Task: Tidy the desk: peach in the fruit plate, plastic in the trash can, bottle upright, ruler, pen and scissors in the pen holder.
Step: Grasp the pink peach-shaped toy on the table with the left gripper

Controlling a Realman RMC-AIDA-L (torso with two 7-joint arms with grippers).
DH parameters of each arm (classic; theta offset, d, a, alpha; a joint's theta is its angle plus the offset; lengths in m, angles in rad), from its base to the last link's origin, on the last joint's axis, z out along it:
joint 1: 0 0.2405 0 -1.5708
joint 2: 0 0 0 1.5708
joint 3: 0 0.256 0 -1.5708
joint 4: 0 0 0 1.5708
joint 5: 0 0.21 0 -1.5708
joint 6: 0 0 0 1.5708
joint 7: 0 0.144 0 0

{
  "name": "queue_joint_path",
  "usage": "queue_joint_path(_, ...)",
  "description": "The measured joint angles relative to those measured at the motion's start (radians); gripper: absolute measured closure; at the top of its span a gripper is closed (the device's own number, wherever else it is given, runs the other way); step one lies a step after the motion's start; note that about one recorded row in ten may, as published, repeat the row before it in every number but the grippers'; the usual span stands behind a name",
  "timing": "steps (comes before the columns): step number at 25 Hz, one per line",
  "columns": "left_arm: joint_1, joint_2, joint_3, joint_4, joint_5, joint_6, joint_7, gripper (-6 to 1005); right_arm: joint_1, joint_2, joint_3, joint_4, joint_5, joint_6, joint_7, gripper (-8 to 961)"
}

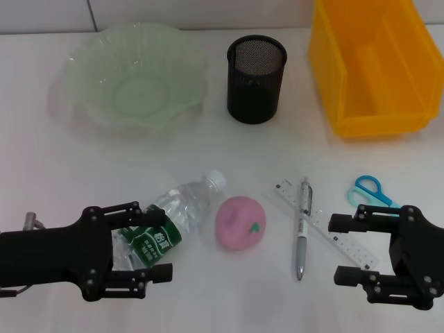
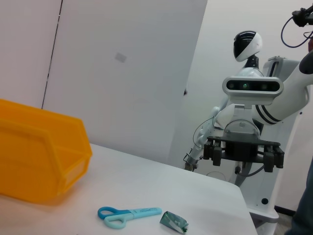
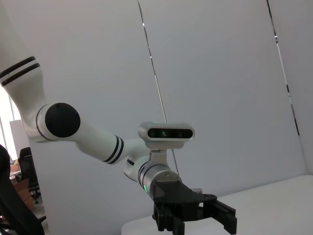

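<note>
Both grippers (image 1: 156,240) (image 1: 345,250) agape, empty.

A white tabletop (image 1: 208,149) is filling the head view, evenly lit. At twelve o'clock, pale wall panels (image 1: 139,14) are meeting its far edge. In the wrist views, tall light-grey wall panels (image 2: 122,73) with thin dark seams (image 3: 156,83) are rising behind the table.
</note>
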Motion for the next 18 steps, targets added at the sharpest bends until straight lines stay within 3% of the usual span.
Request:
queue_joint_path(12,-0.002,-0.003,-0.001,0.007,-0.002,0.010,-0.017,211,-0.008,0.000,0.000,-0.002,0.000,-0.006,0.001,312)
queue_joint_path(17,-0.014,-0.004,-0.007,0.063,-0.006,0.025,-0.119,221,-0.017,-0.003,0.000,-0.002,0.000,-0.008,0.001,312)
queue_joint_path(18,-0.026,-0.003,-0.008,0.131,-0.006,0.031,-0.210,223,-0.017,-0.003,0.000,-0.002,0.000,-0.008,0.001,312)
